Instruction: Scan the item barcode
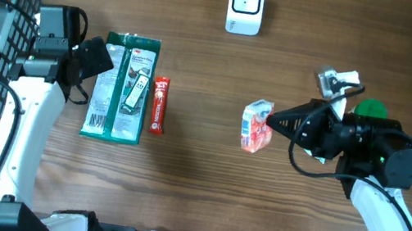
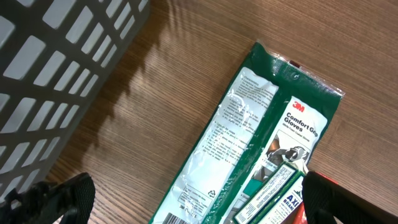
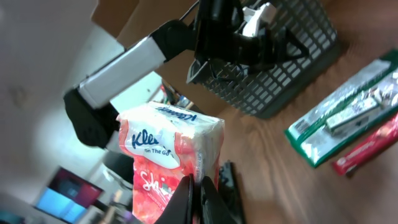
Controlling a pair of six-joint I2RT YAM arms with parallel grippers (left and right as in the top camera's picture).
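Wooden counter (image 1: 196, 180) carries the white scanner (image 1: 246, 6) at its far edge. Right tool (image 1: 269, 124) is clenched on the tissue pack (image 1: 255, 128), well apart from the scanner: pickup is done, barcode presentation judged outstanding. Left tool (image 1: 97, 58) stands released over the gloves pack (image 1: 120, 89).
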